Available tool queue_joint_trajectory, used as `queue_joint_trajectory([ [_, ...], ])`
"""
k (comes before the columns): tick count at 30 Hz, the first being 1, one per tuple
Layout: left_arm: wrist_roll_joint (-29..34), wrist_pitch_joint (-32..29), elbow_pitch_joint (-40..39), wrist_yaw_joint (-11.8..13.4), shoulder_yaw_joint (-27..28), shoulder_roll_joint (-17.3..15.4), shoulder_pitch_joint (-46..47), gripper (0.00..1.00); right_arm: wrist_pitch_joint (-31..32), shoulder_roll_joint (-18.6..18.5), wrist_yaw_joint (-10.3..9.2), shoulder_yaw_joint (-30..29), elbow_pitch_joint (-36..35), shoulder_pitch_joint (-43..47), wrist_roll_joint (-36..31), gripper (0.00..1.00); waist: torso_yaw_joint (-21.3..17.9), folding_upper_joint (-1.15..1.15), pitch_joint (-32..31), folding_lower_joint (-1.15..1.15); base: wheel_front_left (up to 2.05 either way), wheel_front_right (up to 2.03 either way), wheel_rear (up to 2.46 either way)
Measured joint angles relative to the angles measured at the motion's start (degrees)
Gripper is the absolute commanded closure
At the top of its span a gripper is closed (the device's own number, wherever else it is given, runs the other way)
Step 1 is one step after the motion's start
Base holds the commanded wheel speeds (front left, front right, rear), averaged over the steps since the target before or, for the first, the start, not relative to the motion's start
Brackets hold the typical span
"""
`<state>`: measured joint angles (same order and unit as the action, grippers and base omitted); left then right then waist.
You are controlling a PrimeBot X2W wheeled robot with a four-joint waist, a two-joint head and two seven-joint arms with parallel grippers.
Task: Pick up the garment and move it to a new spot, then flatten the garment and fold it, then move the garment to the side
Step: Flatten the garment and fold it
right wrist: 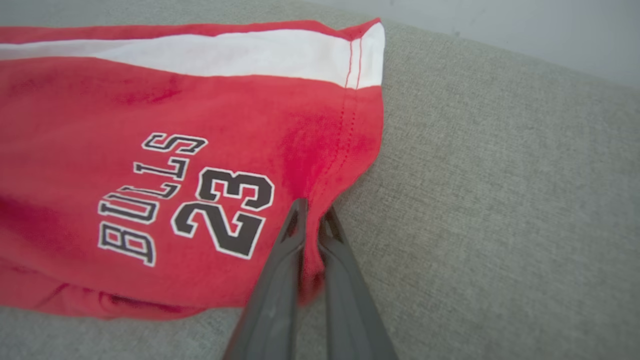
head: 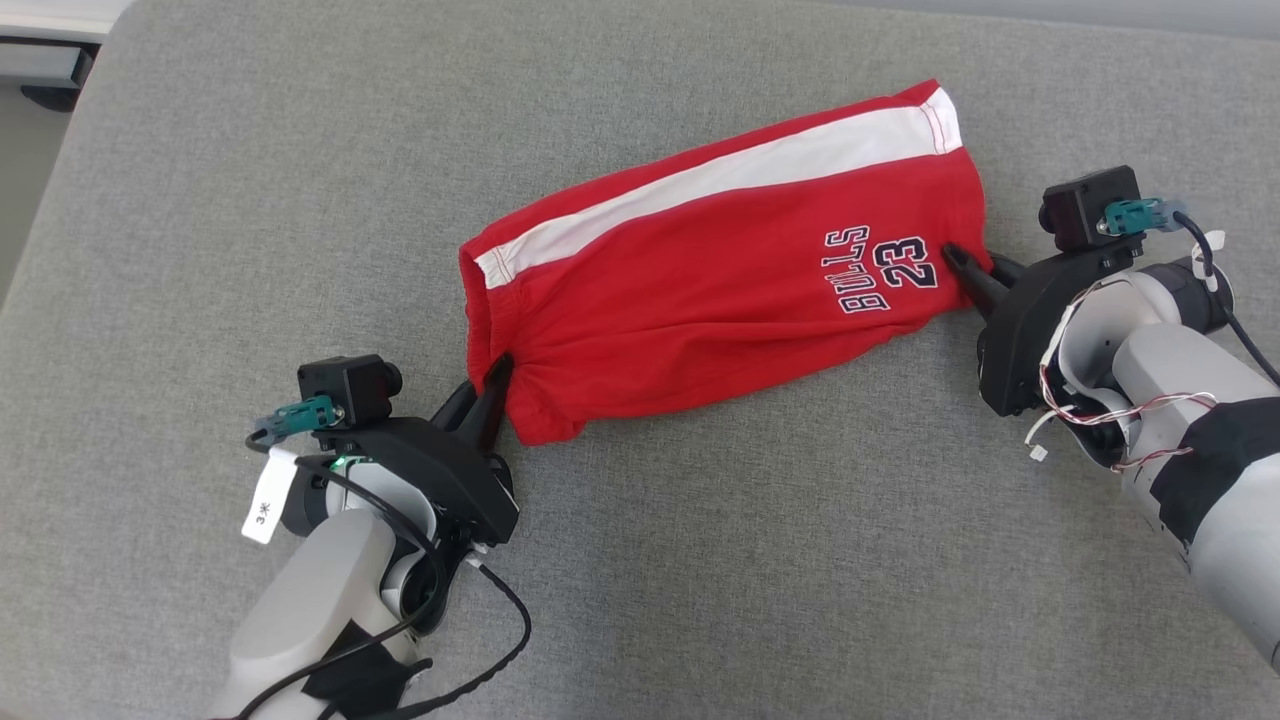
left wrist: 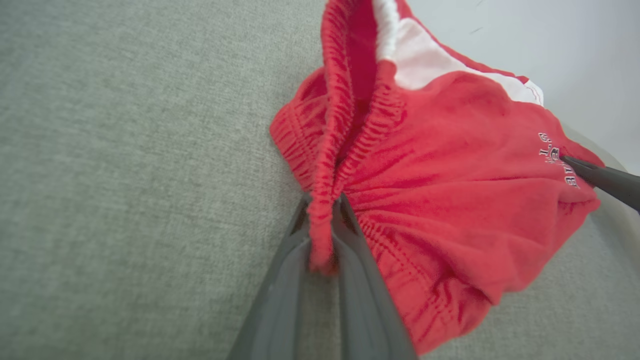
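Grips red shorts (head: 700, 290) at both ends on the grey cushion (head: 700, 580): waistband (left wrist: 332, 100) pinched tight in left gripper (head: 497, 370), leg hem (right wrist: 350, 125) pinched tight in right gripper (head: 957, 257).

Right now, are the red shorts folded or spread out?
Folded lengthwise, it seems: the shorts show one leg's width, the white stripe along one edge, and a second layer beneath in the right wrist view.

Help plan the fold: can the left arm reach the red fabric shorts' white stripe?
Probably not: the left gripper has its jaws shut on the red fabric shorts at the waistband; the white stripe lies beyond.
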<state>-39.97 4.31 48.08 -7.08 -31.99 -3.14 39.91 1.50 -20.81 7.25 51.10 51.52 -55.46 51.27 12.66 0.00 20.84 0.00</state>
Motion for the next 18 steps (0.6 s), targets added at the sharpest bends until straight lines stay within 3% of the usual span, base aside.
queue_joint_trajectory([
  [18,-1.9,-0.7,1.9,-0.1,-1.3,0.0,-3.3,1.00,-4.4,-1.0,0.00,-0.7,-4.2,8.9,7.5,1.00,-1.6,0.01,-5.0,0.00,0.00,0.00,0.00],
])
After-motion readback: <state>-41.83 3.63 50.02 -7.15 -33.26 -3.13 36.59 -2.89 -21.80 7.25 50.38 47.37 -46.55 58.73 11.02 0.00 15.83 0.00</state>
